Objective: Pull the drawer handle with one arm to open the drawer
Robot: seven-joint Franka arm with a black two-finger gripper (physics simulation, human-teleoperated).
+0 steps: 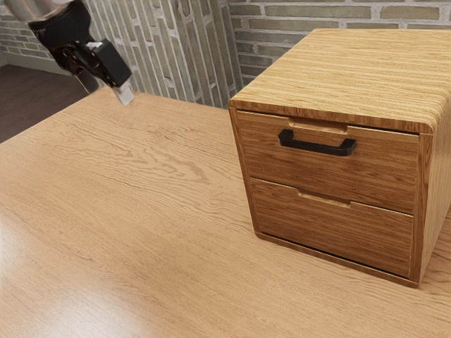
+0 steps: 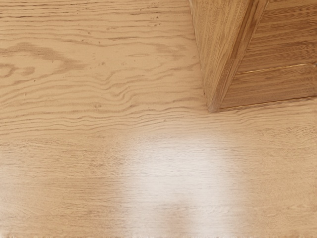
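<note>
I see bright, even light; a pale glare patch [image 2: 168,168] whitens the tabletop [image 2: 74,74] just before the cabinet [image 2: 223,49], whose base casts only faint shadow.

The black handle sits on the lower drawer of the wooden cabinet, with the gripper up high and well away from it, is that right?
Not quite. The exterior view shows the black handle on the upper drawer, not the lower one. The rest holds: the gripper is up high, well away from the wooden cabinet.
</note>
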